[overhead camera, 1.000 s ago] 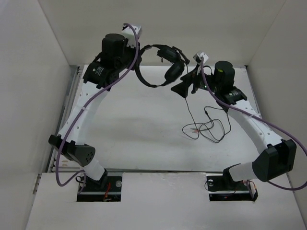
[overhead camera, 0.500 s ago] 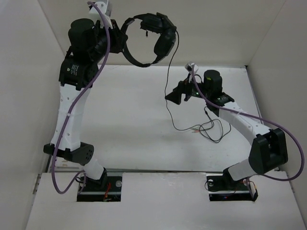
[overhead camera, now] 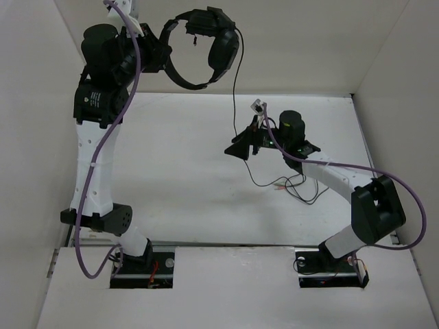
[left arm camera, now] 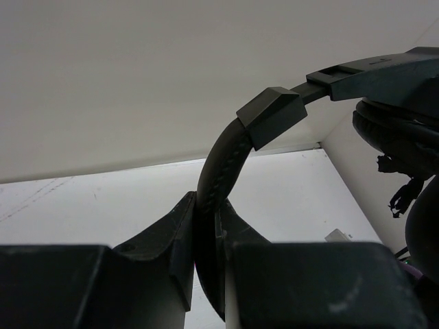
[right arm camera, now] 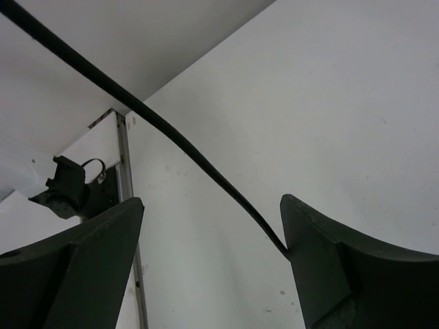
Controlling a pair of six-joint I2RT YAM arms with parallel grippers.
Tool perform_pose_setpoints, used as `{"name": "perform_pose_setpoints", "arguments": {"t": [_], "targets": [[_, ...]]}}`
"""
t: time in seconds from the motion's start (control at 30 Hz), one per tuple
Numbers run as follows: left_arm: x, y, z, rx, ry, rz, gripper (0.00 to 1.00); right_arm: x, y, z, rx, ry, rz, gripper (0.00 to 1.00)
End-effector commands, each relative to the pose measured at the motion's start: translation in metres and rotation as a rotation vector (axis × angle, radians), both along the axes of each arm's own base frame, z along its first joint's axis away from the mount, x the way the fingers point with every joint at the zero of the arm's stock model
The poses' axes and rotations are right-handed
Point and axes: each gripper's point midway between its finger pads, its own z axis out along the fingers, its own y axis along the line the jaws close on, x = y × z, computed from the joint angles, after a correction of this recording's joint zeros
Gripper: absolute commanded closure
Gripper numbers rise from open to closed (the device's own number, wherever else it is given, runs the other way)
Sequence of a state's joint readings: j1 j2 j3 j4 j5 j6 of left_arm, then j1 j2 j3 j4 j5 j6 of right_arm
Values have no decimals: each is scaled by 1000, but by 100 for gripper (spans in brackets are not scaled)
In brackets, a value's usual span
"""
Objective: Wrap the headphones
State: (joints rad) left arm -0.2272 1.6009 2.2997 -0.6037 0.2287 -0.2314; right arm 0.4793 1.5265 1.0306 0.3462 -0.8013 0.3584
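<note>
So the left end effector [left arm camera: 206, 229] is clamped on the headphones [overhead camera: 223, 49] band, up high toward the surface [overhead camera: 192, 178] far-left corner. The right end effector [right arm camera: 211, 205] is wide open, with the cord [right arm camera: 171, 133] passing between its fingers.

Black headphones [overhead camera: 223, 53] against a white worktop [overhead camera: 185, 178] and white walls.
The headphones are matte black, with a stitched dotted line along the headband; their thin cord [overhead camera: 235, 96] is black too. The left pincer [overhead camera: 161, 55] and right pincer [overhead camera: 240, 147] are black. The left arm [overhead camera: 92, 171] and right arm [overhead camera: 329, 175] are white with black joints and carry purple cables [overhead camera: 103, 147].
</note>
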Motion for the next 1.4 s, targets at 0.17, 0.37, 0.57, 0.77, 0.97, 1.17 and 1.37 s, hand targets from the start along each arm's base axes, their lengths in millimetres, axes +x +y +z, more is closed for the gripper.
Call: {"name": "perform_pose_setpoints", "arguments": {"t": [0.17,0.37,0.57,0.77,0.97,1.17,1.37], "targets": [[-35,9,63,-116,-157,-24,100,-29,26,1,27,-76,164,39],[-31,20,66,-143,-159,3,100,-55,35,-5,-5,-78,269,93],[8,44,28,-87,-95,182,100,-39,17,-4,-222,-256,161,100],[50,68,-44,138,-14,433,100,27,-61,35,-916,-887,-131,100],[62,32,-120,398,48,394,100,74,-142,166,-1399,-1364,-499,100],[47,-26,-170,570,64,237,100,71,-152,284,-1350,-1672,-854,100],[12,-80,-185,629,26,56,100,81,-139,290,-1254,-1716,-902,100]]}}
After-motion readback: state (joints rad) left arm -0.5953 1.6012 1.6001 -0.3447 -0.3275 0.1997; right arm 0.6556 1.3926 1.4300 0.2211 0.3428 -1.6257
